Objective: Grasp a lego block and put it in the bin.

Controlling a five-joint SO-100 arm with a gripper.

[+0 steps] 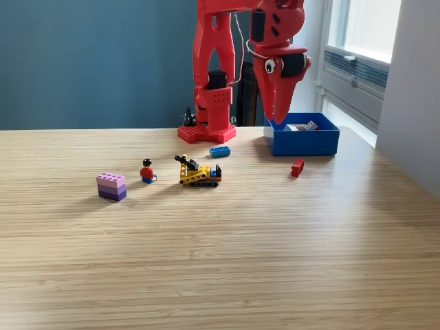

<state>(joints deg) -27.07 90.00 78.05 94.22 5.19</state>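
Wooden surface (220,247) is being shown against a blue wall. From the exterior view's left: purple brick stack (111,186), minifigure (148,172), yellow vehicle (199,172), blue brick (219,151), red brick (297,167) are lying loose, not yet binned. Hand (278,113) is being held over the bin (302,141), fingers slightly apart, nothing seen pinched. Pale pieces are sitting inside. Judged mid-task. Open room is being left in front.
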